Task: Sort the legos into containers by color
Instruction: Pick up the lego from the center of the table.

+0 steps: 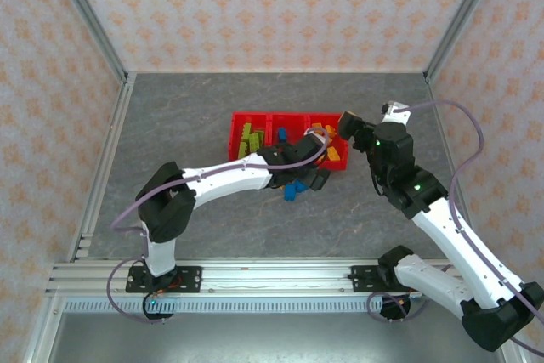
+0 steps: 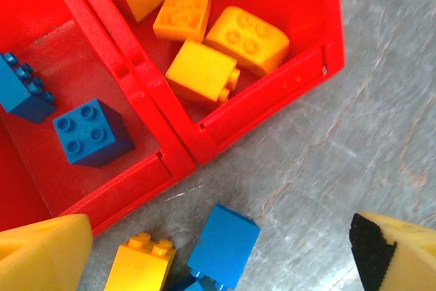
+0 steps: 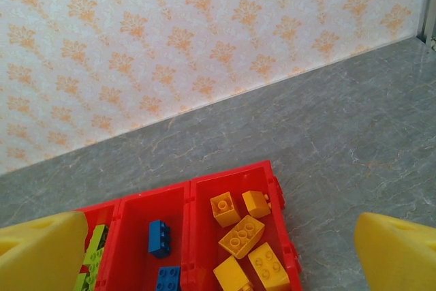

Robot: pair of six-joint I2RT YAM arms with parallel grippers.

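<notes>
Red plastic three-bin tray (image 3: 231, 173): orange-yellow studded bricks (image 3: 242, 236) right, blue bricks (image 3: 159, 238) middle, lime-green bricks (image 3: 95, 240) left. Right gripper (image 3: 219, 236) spread wide.

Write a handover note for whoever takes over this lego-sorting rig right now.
Left gripper: open, empty, over the table beside the red bins' near corner.
Right gripper: open, empty, raised near the bins' right end.
Sorted: green legos in the left bin, blue legos in the middle, orange-yellow legos in the right.
Left to do: at least one loose blue brick and one loose orange-yellow brick on the table by the bins; bin each by colour.
</notes>
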